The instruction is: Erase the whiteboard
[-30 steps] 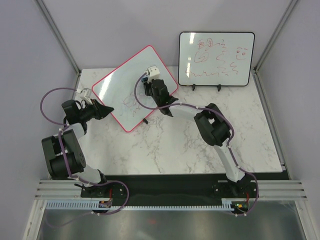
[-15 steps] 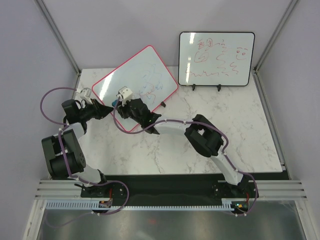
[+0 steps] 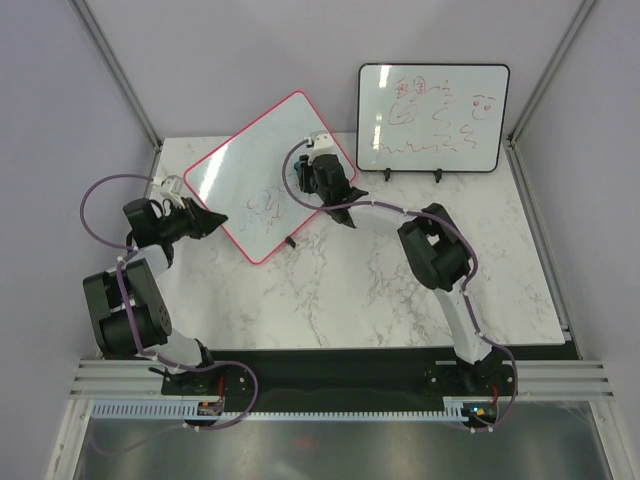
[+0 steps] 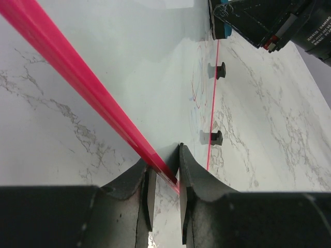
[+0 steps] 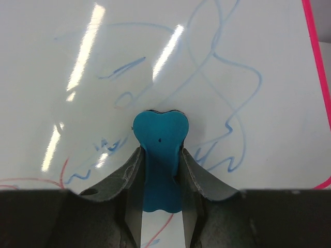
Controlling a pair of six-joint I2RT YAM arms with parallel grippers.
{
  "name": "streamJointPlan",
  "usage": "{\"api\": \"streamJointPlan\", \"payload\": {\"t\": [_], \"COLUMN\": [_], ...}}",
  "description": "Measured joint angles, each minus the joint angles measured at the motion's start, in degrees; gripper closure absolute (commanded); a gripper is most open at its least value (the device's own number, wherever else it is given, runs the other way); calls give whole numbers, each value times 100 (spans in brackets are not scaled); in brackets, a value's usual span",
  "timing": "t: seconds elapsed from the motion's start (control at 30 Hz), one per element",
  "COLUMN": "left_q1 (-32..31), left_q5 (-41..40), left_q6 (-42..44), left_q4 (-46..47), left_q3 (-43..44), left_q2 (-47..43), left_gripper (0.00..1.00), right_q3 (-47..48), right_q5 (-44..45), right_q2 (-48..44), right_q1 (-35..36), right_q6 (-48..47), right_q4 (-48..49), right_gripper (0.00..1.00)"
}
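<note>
The whiteboard with a pink-red frame lies tilted on the table's back left, faint red and blue scribbles near its middle. My left gripper is shut on its left edge; in the left wrist view the pink frame runs between the fingers. My right gripper is over the board's right part, shut on a blue eraser pressed on the surface among blue scribbles. The eraser's tip also shows in the left wrist view.
A black-framed whiteboard with red writing stands upright at the back right on small black feet. The marble table extends to the right and front. The enclosure's walls and metal posts stand close behind.
My right gripper with the eraser swept from the board's upper right to its lower left, then back to the upper right. The board stayed in place. The left gripper kept its hold.
</note>
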Motion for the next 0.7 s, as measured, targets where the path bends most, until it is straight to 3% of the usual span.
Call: {"api": "streamJointPlan", "payload": {"t": [0.47, 0.7], "left_q1": [0, 0], "left_q5": [4, -50], "left_q6": [35, 55], "left_q4": [-81, -120], "left_q3": [17, 42], "left_q2": [-9, -7], "left_gripper": [98, 98], "right_q3": [225, 76], "right_q5": [-461, -240], "right_q2": [9, -13], "right_q1": [1810, 1576], "right_q6": [-625, -614], "right_q4": [-76, -55], "right_gripper": [100, 100]}}
